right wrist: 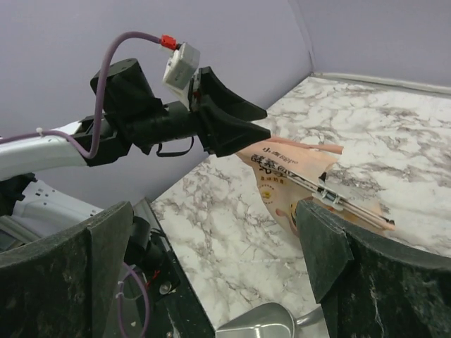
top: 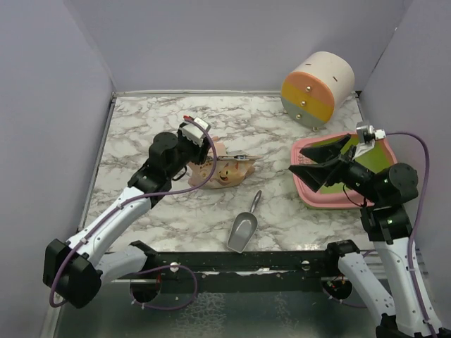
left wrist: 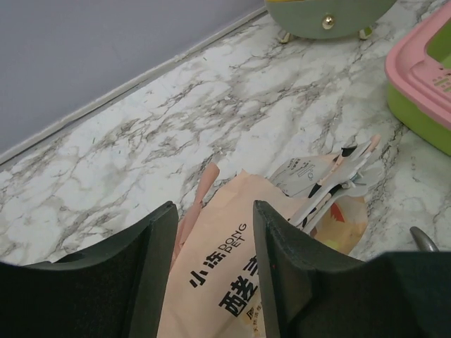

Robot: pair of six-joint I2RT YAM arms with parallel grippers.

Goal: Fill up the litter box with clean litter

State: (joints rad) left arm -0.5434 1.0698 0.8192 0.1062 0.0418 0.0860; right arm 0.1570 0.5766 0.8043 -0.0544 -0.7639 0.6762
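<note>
While the litter box (top: 320, 205) sits on the right side of the marble table (top: 141, 127), pink rim up and lime-green inside showing, my right claw (top: 299, 163) hangs over its left half. The two fingers of that claw stand wide apart with nothing between them. From its own camera I look past them across the table toward the other arm.

Behind the box, in the far right corner, stands the round cream drum (top: 317, 88) with its orange, yellow and grey bands. It is near the box but apart from it.

To the left of the box and nearer my bases lies the silver scoop (top: 243, 229), flat on the marble. Its bowl points toward me and its handle points away.

Farther left, about mid-table and well apart from the box, the tan paper bag (top: 227, 169) stands upright with its cartoon face to the front. My left claw (left wrist: 211, 239) reaches it from the left end. Its fingers have the bag's end between them, but they are opening, so I read this claw as not clamped on the bag
</note>
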